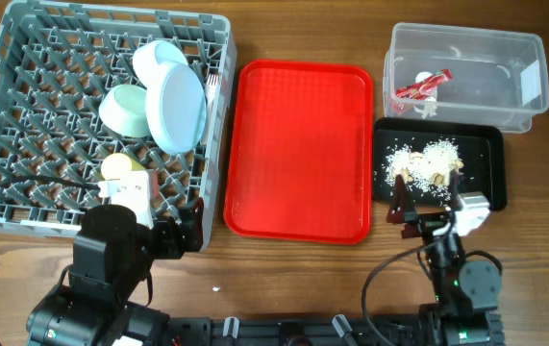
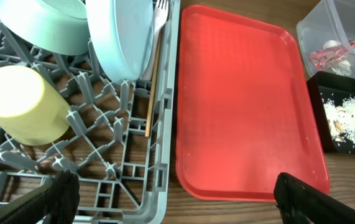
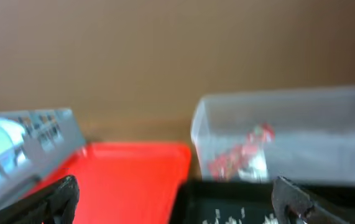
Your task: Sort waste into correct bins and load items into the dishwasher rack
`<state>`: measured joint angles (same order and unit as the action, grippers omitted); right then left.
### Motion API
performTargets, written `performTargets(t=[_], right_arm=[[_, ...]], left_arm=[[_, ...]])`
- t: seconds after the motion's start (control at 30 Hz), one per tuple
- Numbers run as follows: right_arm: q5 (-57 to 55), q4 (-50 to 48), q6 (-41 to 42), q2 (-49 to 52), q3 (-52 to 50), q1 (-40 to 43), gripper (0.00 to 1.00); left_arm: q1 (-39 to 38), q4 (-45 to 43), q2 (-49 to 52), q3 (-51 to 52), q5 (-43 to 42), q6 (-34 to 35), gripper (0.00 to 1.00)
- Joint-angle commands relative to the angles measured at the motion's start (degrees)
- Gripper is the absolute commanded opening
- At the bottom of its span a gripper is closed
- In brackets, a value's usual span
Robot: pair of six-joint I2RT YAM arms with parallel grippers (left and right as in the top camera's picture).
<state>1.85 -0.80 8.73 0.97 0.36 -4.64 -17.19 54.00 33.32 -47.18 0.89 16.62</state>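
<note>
The grey dishwasher rack (image 1: 24, 125) holds a white plate (image 1: 180, 108), a white bowl (image 1: 157, 60), a pale green bowl (image 1: 125, 111), a yellow cup (image 2: 22, 106), a white fork (image 2: 160, 15) and a chopstick (image 2: 152, 87). The red-and-white wrapper (image 1: 423, 86) lies in the clear tub (image 1: 519, 82). Rice scraps (image 1: 428, 159) lie in the black tray (image 1: 490, 178). My left gripper (image 2: 180, 199) hangs open and empty over the rack's near right corner. My right gripper (image 1: 431, 207) is open and empty at the black tray's near edge.
A bare red serving tray (image 1: 298, 149) lies between the rack and the two bins. Wooden table (image 1: 284, 279) shows along the front, where both arm bases stand. In the blurred right wrist view the tub (image 3: 289, 124) stands straight ahead.
</note>
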Motion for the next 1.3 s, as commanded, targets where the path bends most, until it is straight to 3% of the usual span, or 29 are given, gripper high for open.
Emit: performTargets(t=[0.0,0.8,0.93,1.07,1.27], right_arm=[[-0.15,0.63,0.42,-0.81,-0.07,-0.28,1.00],[-0.15,0.63,0.39,-0.70,-0.07,-0.26,1.00],[-0.15,0.63,0.39,-0.70,-0.07,-0.26,1.00],[-0.15,0.63,0.39,-0.70,-0.07,-0.26,1.00],[-0.15,0.63,0.42,-0.70,-0.07,-0.26,1.00]], left_arm=[[-0.04,-0.04,-0.22,0.20,0.70,-1.18,1.00],[-0.04,0.02,-0.22,0.20,0.70,-1.18,1.00],[3.06,1.29,-0.81,1.55,0.85,-1.36,1.00],[8.90,-8.90,-5.68,11.19,-1.70,-1.38,1.00],[12.09,-31.95,-21.92,33.94,-5.25,1.16,1.00]])
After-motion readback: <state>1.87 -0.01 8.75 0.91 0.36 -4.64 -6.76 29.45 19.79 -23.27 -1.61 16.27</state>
